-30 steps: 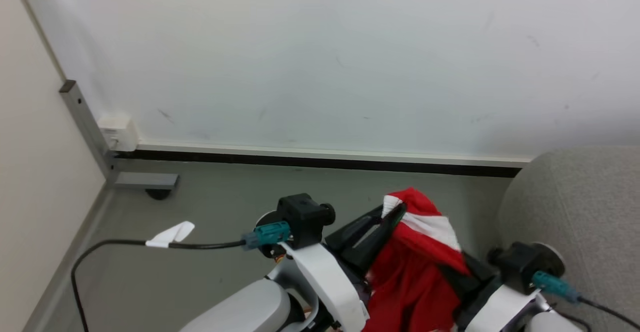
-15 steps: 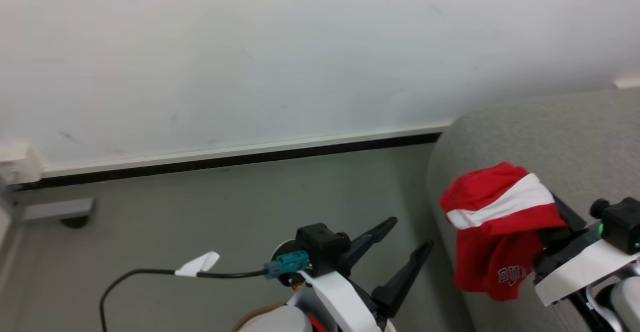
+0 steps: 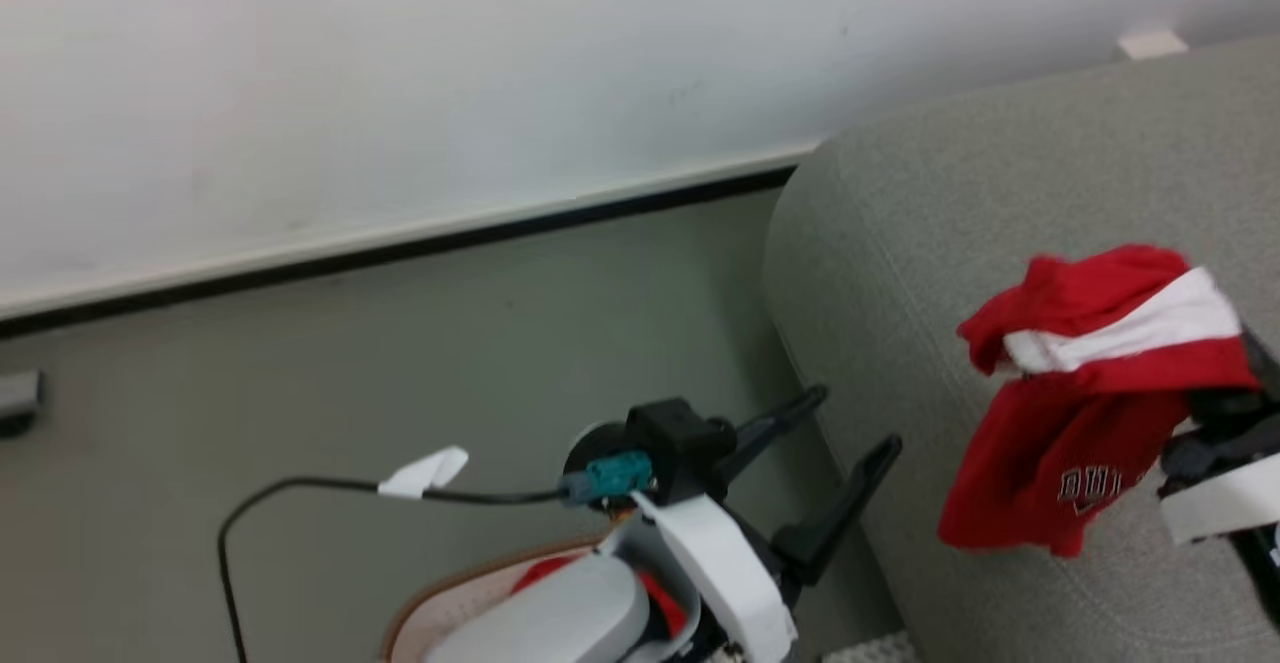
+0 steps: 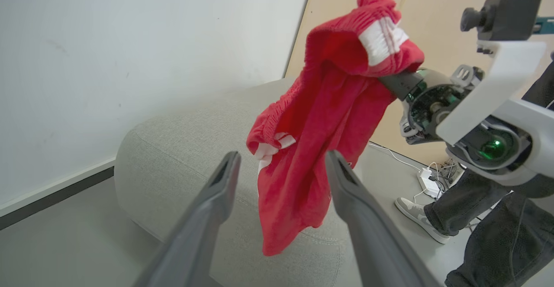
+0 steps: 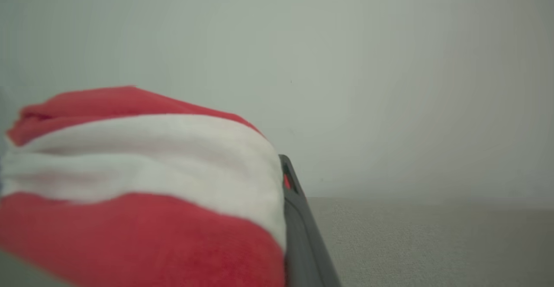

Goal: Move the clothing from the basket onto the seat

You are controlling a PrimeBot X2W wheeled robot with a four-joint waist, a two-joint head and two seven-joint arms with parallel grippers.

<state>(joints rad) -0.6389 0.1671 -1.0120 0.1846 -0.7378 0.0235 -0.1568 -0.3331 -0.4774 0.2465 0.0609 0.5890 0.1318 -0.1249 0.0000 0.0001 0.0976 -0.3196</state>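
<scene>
The clothing [image 3: 1090, 413] is a red garment with a white stripe and white lettering. It hangs draped over my right gripper [image 3: 1215, 413], which is shut on it, above the light-grey seat [image 3: 1000, 193]. In the right wrist view the clothing [image 5: 130, 191] hides all but one dark finger [image 5: 298, 222]. My left gripper [image 3: 855, 423] stands open and empty beside the seat's corner. In the left wrist view the hanging clothing [image 4: 329, 105] lies beyond its spread fingers [image 4: 216, 191], apart from them. The basket's tan rim [image 3: 440, 608] shows at the bottom edge, with some red fabric [image 3: 545, 571] inside.
A white wall with a dark baseboard [image 3: 400, 248] runs behind grey floor. A black cable with a white tag [image 3: 425, 470] trails from my left wrist. In the left wrist view a person's legs and shoe [image 4: 417, 217] stand beyond the seat, near a power strip [image 4: 430, 183].
My left gripper opened and let go of the clothing, which was held between both grippers. The camera swung right, and my right gripper now holds the clothing over the seat.
</scene>
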